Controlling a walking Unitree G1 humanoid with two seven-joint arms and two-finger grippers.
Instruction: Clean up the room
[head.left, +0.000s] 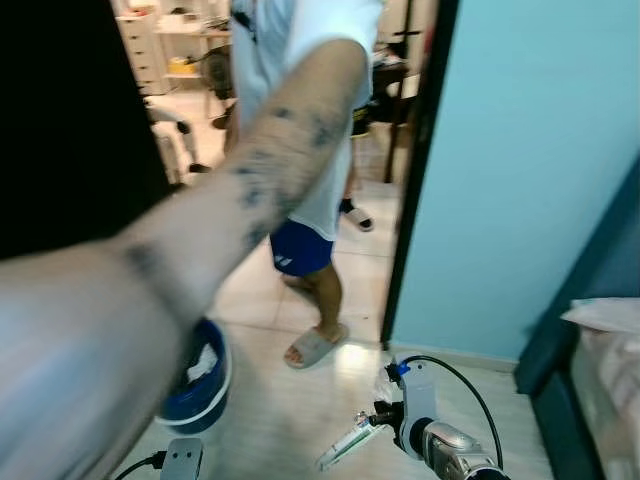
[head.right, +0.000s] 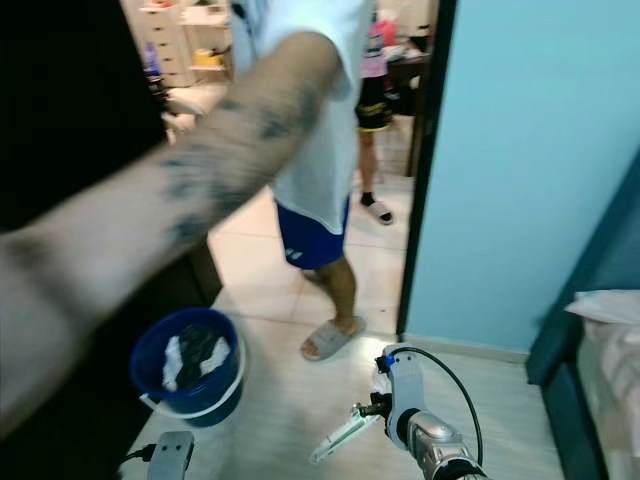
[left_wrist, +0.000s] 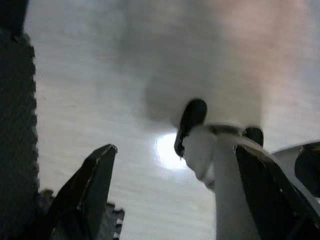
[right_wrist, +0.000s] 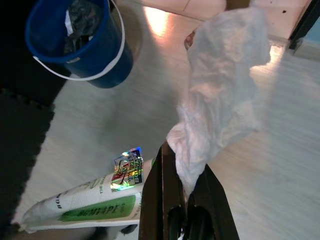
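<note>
A person (head.right: 320, 150) in a white shirt and blue shorts stands in the doorway in pale slippers, one forearm (head.left: 200, 250) stretched close across the head camera and blurred. On the pale floor (head.right: 290, 400) by the dark mat sits a blue bucket (head.right: 190, 385) with a white handle, holding dark and white scraps. The right gripper (right_wrist: 182, 182) is low over the floor, right of the bucket and apart from it; its two black fingers are closed tight on a crumpled white plastic bag (right_wrist: 222, 95), which hangs out beyond the fingertips. Also held in that gripper is a white packet with green print and a shiny sticker (right_wrist: 95, 200). The left gripper (left_wrist: 175, 165) points at the floor with its fingers spread wide, a white fitting just beside one finger (left_wrist: 265, 185); it grips nothing. A light blue wall (head.left: 520, 170) and the edge of a bed (head.left: 600, 370) stand to the robot's right.
</note>
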